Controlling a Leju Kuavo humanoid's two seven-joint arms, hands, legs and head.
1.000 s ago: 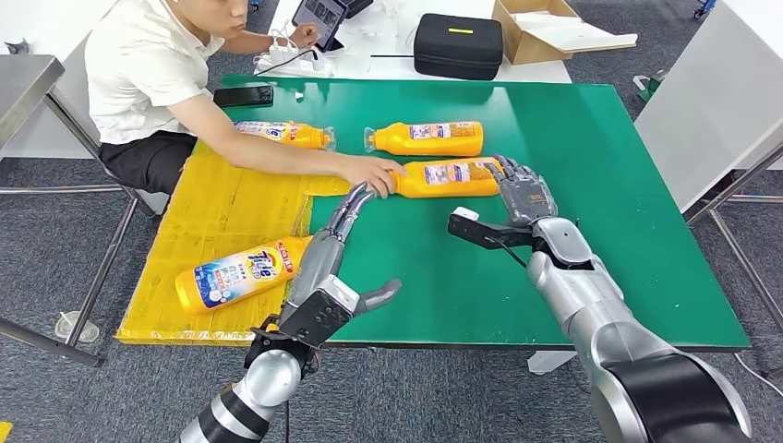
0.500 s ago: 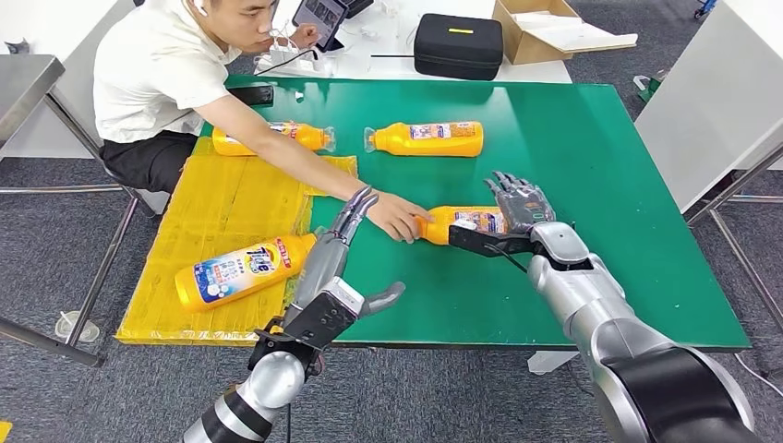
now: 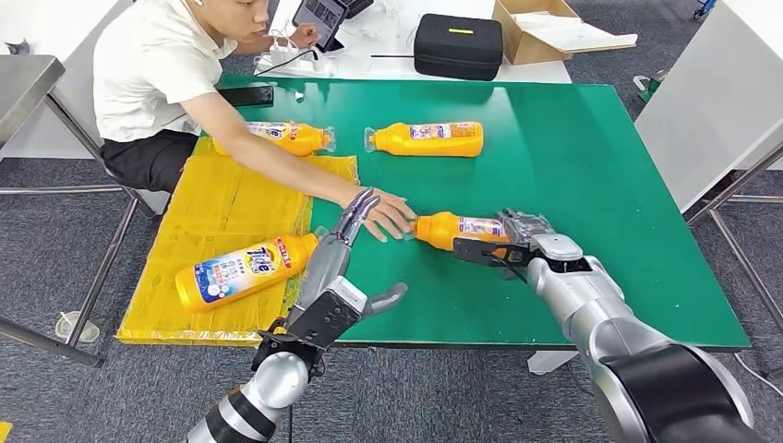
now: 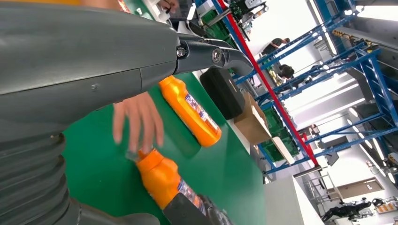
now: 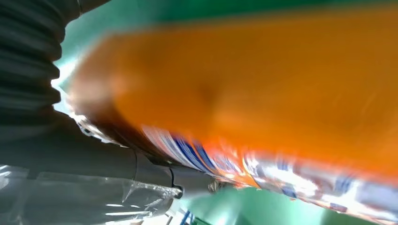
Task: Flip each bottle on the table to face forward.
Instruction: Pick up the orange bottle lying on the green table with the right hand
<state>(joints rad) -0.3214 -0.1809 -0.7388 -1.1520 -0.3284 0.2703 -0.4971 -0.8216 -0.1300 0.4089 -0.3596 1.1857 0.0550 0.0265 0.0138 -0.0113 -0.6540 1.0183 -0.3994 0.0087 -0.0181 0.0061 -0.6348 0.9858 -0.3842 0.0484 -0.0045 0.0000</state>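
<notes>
An orange bottle (image 3: 451, 227) lies on its side on the green table (image 3: 591, 157), and my right hand (image 3: 519, 236) is open at its body end. It fills the right wrist view as a blurred orange bottle (image 5: 263, 93). A person's hand (image 3: 389, 216) touches its cap end; the left wrist view has the same bottle (image 4: 164, 180) and the person's hand (image 4: 139, 123). My left hand (image 3: 334, 263) hovers open, fingers straight, just left of that hand. Three other orange bottles lie flat: one far centre (image 3: 434, 138), one far left (image 3: 284, 136), one on the yellow mat (image 3: 242, 269).
A yellow mat (image 3: 222, 198) covers the table's left part. A seated person in a white shirt (image 3: 152, 69) reaches across from the far left. A black phone (image 3: 243, 95) lies at the far edge. A black case (image 3: 457, 44) and cardboard box (image 3: 545, 29) sit on the table behind.
My right hand has come down to the bottle, still open. The person's hand stayed at its cap end. My left hand barely moved.
</notes>
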